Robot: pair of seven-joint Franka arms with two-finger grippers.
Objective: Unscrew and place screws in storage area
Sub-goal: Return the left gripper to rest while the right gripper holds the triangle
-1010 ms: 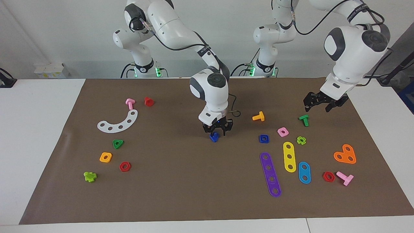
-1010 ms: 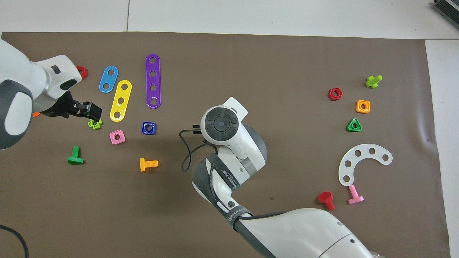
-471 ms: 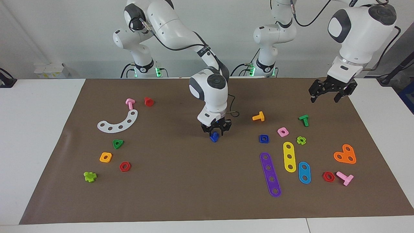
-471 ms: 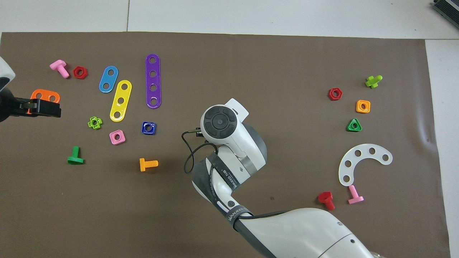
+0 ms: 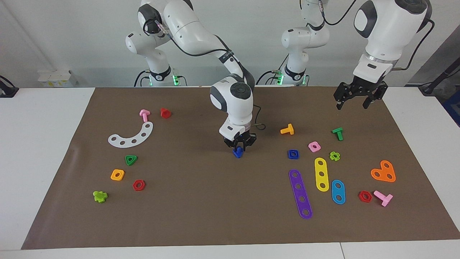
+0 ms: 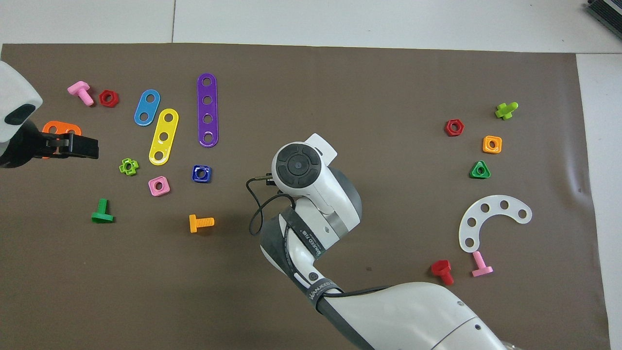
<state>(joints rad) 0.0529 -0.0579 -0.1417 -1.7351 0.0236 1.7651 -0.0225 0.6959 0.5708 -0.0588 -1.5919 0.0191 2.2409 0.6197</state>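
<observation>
Nearest the robots, a white wall backs a white table [image 5: 46, 144] under a smooth brown mat [image 5: 201, 201].
Right gripper [image 5: 240, 143] is closing on the dark-blue screw [image 5: 237, 153] at mid-mat; left gripper [image 5: 358, 98] hangs spread over the mat's edge at its own end. Farther out lie flat plastic pieces: blue square nut [image 5: 293, 154], purple strip [image 5: 300, 194], light-blue oval plate [image 5: 338, 191].

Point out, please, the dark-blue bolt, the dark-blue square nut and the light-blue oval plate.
dark-blue bolt [image 5: 237, 153]: facing view, on its head.
dark-blue square nut [image 6: 201, 173]: overhead view, on its rim.
light-blue oval plate [image 6: 146, 107]: overhead view, between its holes.
</observation>
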